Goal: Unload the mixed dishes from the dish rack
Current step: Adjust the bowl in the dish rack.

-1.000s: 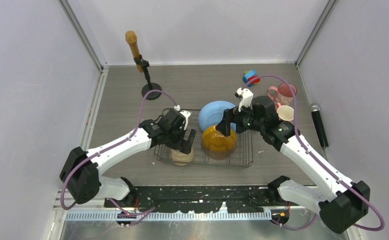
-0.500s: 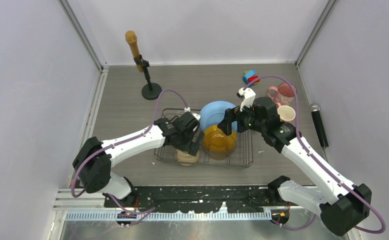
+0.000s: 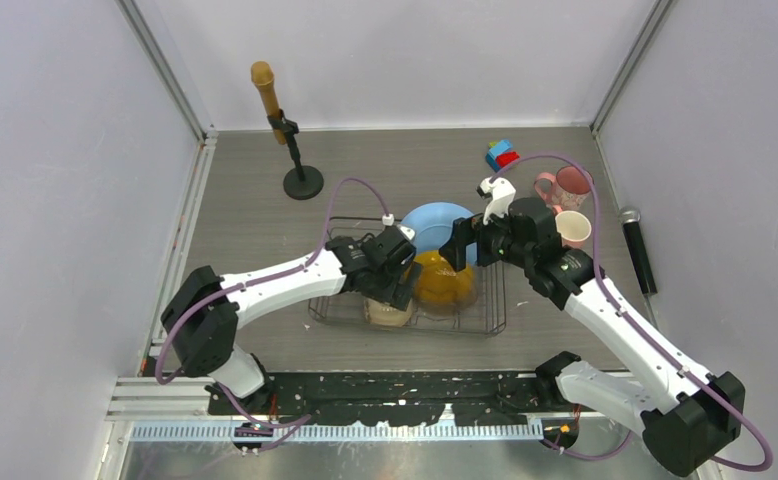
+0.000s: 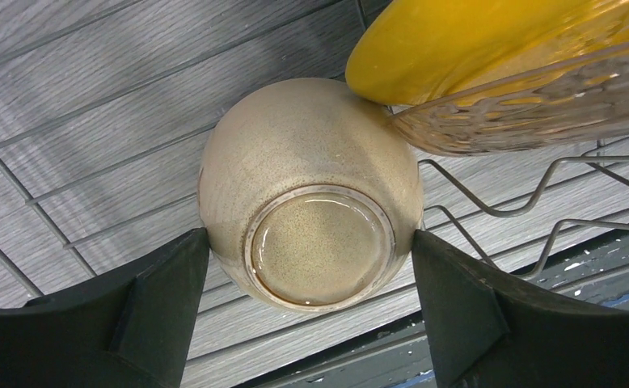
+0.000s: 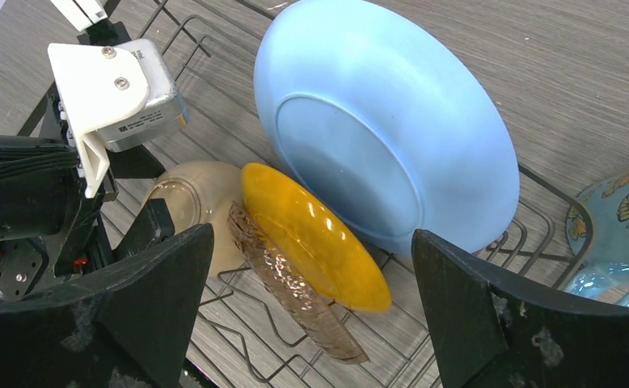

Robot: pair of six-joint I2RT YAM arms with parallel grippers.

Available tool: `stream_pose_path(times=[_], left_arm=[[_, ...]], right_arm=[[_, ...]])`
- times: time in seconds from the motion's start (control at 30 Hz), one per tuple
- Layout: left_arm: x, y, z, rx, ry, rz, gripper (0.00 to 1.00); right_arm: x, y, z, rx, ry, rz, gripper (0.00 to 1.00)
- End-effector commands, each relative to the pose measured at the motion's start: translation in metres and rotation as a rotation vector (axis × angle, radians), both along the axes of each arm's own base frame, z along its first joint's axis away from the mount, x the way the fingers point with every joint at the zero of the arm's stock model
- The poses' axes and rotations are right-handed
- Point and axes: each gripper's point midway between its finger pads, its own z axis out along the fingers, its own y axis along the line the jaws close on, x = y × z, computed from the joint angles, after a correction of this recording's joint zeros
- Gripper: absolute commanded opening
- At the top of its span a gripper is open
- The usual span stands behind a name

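The dish rack [image 3: 492,322] holds a large light-blue plate [image 3: 431,224] and a yellow patterned plate [image 3: 445,287], both leaning on the dividers. It also holds an upside-down beige bowl [image 3: 390,314]. My left gripper [image 3: 397,288] is open and straddles the bowl [image 4: 311,202]. Both fingers touch its sides, and the bowl touches the yellow plate [image 4: 473,40]. My right gripper [image 3: 458,246] is open and empty, above the yellow plate [image 5: 311,234] and blue plate [image 5: 384,129]. A blue butterfly mug [image 5: 628,234] sits at the rack's right end. A pink mug and a white mug stand on the table to the right.
A brown microphone [image 3: 265,90] on a black stand is at the back left. A red-blue toy block [image 3: 502,155] lies at the back right. A black microphone [image 3: 640,248] lies along the right wall. Walls close in both sides and the back.
My left gripper has moved right along the rack's front, and the bowl has shifted right with it against the yellow plate. My right gripper has barely moved.
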Motion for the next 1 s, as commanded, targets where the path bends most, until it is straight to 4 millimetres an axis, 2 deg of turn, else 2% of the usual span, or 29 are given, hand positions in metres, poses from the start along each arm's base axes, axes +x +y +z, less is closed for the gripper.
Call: stream_pose_path(times=[0.0,0.1,0.27,0.5,0.73,0.87,0.97], left_arm=[[-0.018,0.024,-0.033,0.133,0.092,0.008,0.78],[-0.013,0.026,-0.022,0.132,0.056,0.022,0.59],[-0.008,0.029,0.001,0.099,-0.002,0.037,0.45],[-0.003,0.047,0.026,0.096,-0.090,0.086,0.34],[-0.003,0.051,0.038,0.028,-0.140,0.095,0.35],[-0.004,0.054,0.037,0.024,-0.145,0.102,0.48],[-0.003,0.055,0.040,0.012,-0.154,0.109,0.66]], right_arm=[[0.006,-0.002,0.021,0.018,-0.094,-0.014,1.00],[0.005,-0.002,0.021,0.018,-0.096,-0.016,1.00],[0.005,-0.003,0.023,0.021,-0.105,-0.019,1.00],[0.004,0.000,0.026,0.036,-0.110,-0.006,1.00],[0.001,0.006,0.029,0.060,-0.101,0.025,1.00],[-0.003,0.012,0.030,0.078,-0.072,0.053,1.00],[-0.003,0.013,0.029,0.083,-0.060,0.049,1.00]])
